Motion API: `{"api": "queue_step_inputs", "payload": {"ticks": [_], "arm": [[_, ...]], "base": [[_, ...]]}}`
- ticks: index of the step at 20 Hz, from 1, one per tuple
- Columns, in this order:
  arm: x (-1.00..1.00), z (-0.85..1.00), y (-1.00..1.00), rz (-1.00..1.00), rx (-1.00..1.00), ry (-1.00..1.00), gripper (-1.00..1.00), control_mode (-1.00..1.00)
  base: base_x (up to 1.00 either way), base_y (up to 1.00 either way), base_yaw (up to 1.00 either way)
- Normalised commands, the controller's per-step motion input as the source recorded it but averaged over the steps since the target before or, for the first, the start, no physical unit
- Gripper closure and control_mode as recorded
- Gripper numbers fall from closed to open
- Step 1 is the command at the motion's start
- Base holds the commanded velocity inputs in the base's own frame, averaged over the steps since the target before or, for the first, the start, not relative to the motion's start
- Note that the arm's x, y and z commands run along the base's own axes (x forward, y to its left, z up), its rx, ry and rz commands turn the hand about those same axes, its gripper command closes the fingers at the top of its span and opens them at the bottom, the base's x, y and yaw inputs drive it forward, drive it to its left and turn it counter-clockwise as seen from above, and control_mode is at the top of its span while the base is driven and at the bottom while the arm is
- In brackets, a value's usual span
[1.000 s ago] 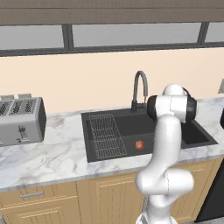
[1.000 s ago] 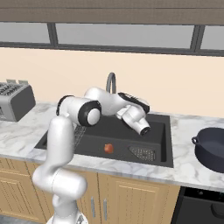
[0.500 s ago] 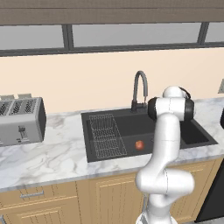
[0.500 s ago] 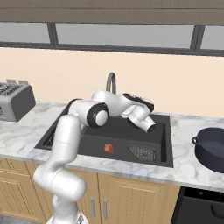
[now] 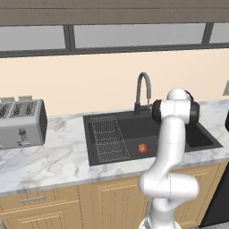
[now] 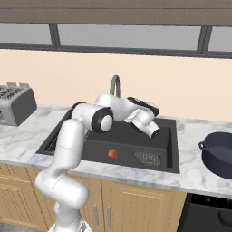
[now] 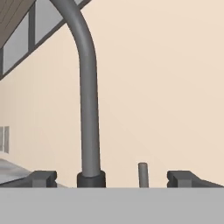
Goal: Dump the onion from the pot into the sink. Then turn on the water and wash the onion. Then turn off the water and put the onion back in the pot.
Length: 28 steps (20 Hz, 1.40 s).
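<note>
Lying in sink (image 6: 167, 149), onion (image 6: 112, 153) well apart from open hand (image 7: 113, 178).

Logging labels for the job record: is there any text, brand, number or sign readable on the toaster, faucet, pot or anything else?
None: no words, brands, numbers or signs show on the toaster, faucet, pot, sink or cabinets.
</note>
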Motion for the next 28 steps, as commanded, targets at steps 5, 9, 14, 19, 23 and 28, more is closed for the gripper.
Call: {"api": "queue_step_inputs", "payload": {"ticks": [5,9,14,19,23,28], "arm": [[0.07,0.00,0.11,-0.05,0.00,0.00,-1.00,-1.00],[0.21,0.00,0.02,-0.08,0.00,0.00,-1.00,-1.00],[0.25,0.00,0.00,-0.07,0.00,0.00,-1.00,-1.00],[0.24,-0.04,0.00,-0.02,0.00,0.00,-1.00,-1.00],[0.14,-0.16,0.00,-0.02,0.00,0.00,-1.00,-1.00],[0.28,-0.18,-0.01,-0.02,0.00,0.00,-1.00,-1.00]], "base": [[0.00,0.00,0.00],[0.00,0.00,0.00],[0.00,0.00,0.00],[0.00,0.00,0.00],[0.00,0.00,0.00],[0.00,0.00,0.00]]}}
